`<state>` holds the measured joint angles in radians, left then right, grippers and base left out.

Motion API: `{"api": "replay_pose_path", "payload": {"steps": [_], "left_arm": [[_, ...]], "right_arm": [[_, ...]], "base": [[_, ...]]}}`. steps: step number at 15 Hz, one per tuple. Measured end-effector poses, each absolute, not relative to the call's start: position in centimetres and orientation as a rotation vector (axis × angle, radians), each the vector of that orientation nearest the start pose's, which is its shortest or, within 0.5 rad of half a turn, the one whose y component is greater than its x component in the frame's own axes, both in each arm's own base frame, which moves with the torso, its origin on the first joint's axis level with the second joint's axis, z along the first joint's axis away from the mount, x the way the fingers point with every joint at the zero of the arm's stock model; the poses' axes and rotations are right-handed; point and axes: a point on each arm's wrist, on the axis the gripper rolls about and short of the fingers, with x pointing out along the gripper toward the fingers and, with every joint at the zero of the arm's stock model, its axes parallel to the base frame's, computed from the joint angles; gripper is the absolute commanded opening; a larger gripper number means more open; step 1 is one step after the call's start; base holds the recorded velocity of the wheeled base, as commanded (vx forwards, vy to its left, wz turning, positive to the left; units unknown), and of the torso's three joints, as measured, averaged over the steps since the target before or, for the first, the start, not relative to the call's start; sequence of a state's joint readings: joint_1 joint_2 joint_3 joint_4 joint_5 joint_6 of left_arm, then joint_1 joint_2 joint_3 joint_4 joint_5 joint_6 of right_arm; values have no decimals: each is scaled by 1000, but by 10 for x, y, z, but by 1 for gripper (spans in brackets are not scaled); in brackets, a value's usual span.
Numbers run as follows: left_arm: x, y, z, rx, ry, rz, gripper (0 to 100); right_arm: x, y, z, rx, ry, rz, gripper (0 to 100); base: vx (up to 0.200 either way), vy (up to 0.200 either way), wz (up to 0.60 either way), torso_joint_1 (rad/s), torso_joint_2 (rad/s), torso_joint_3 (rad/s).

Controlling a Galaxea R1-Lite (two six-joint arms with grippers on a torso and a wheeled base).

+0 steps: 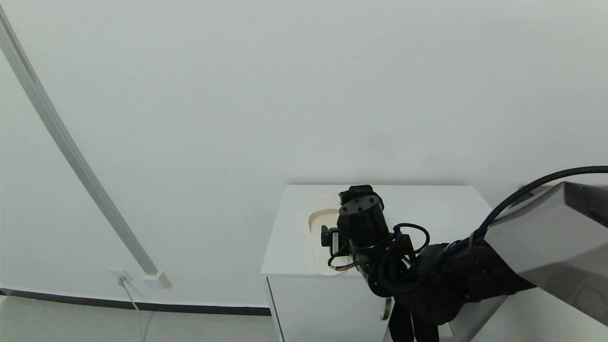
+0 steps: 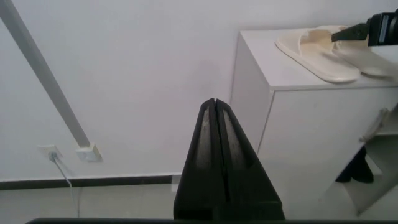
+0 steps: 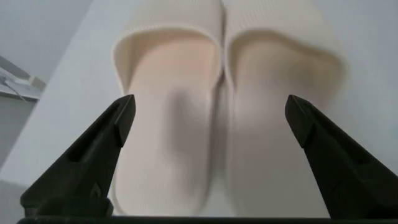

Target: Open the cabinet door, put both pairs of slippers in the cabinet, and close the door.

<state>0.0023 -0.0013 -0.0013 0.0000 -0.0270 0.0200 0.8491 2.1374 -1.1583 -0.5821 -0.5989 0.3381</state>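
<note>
White wall backs a white cabinet, and on its top, toward the robot's left edge, lie the cream slippers. The two sit side by side and touching. Their long axis runs from the cabinet's front edge toward the wall, with the open heel ends nearer the wrist camera and the covered toes farther off.

The right gripper hangs over the heel half with its jaws wide apart, one finger over each slipper, so the gap spans only the middle of the pair across its short axis. Closing would likely squeeze both slippers' inner sides together. How far above them the tips are, I cannot tell.

The left gripper hangs well apart, out beside the cabinet's left side, jaws pressed together and empty, so the right arm is plainly the nearer one.
</note>
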Motion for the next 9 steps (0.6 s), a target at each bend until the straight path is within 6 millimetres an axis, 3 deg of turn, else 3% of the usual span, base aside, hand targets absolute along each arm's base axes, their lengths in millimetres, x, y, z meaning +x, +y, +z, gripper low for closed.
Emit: {"api": "replay_pose_path", "payload": {"steps": [5, 9], "left_arm": [[-23, -1, 76, 20, -2, -22, 0], [-23, -1, 76, 20, -2, -24, 0]], "right_arm": [[289, 307, 96, 58, 346, 189, 100], [312, 309, 87, 66, 311, 162, 100]], "base": [[0, 0, 0, 0, 0, 0], [0, 0, 0, 0, 0, 0]]}}
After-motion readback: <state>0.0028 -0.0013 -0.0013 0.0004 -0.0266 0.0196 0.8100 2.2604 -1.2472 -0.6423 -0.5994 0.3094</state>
